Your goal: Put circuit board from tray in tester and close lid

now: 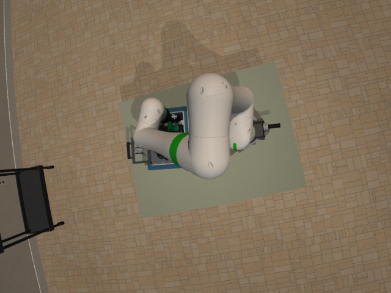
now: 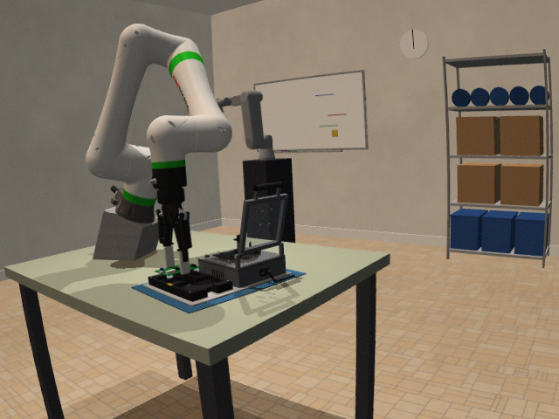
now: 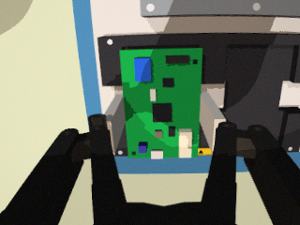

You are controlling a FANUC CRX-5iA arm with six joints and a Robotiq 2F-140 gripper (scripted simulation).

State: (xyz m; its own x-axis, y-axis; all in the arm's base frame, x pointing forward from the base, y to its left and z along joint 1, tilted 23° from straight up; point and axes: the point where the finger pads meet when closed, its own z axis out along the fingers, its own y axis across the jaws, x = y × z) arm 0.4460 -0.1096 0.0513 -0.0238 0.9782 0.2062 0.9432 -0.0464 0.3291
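The green circuit board (image 3: 161,103) (image 2: 168,271) (image 1: 173,126) is face up over the tray's far pocket, above the rim. Its white connector (image 3: 186,142) points away from the tester. My gripper (image 3: 161,106) (image 2: 176,265) points straight down, and its pale finger pads press on the middle of the board's two long edges. The black tray (image 2: 189,288) (image 3: 250,88) has its near pocket empty. The grey tester (image 2: 244,265) stands right beside the tray. Its lid (image 2: 264,221) stands open and nearly upright, with the handle (image 2: 268,185) on top. In the overhead view the arm hides my gripper.
Tray and tester sit on a blue mat (image 2: 148,291) (image 3: 82,56) on the table (image 2: 293,269). The robot's base (image 2: 121,238) stands behind the tray. A grey robot arm on a black stand (image 2: 275,171) is behind the tester. A shelf (image 2: 496,157) stands far to the right.
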